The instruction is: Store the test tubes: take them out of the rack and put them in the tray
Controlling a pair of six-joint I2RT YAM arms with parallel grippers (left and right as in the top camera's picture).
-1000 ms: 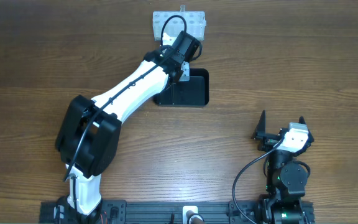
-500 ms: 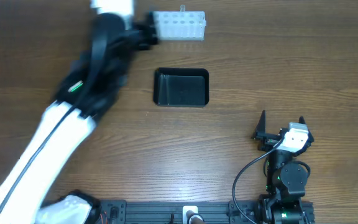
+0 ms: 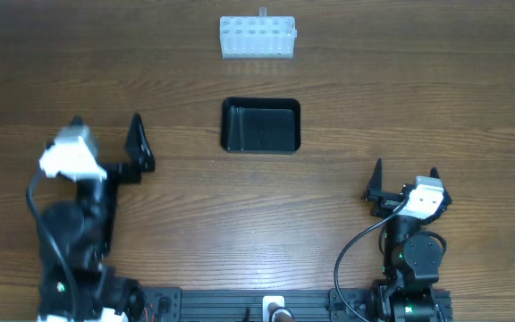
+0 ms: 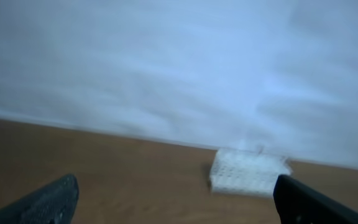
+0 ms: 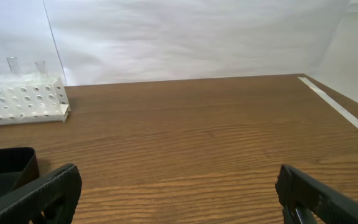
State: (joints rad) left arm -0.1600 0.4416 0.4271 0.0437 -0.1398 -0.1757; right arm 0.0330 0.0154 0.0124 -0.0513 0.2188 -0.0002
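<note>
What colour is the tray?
The tray is black; the top view shows it best.

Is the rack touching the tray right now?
Apart. The top view shows a strip of bare table between the rack and the tray.

The table [image 3: 436, 80] is brown with a fine wood grain running across the top view. The rack [image 3: 257, 38] is white, and its face carries a regular grid of round holes. The tubes [image 5: 12, 64] are clear. The tray [image 3: 261, 125] is glossy black. The left gripper [image 3: 105, 121] and right gripper [image 3: 407, 167] have black fingers, with a white block behind each. The cables [image 3: 351, 255] are black. Small green lights [image 3: 399, 259] show on the right arm. The wall [image 5: 197, 37] is white. A pale strip [image 5: 340, 111] crosses the table's corner.
</note>
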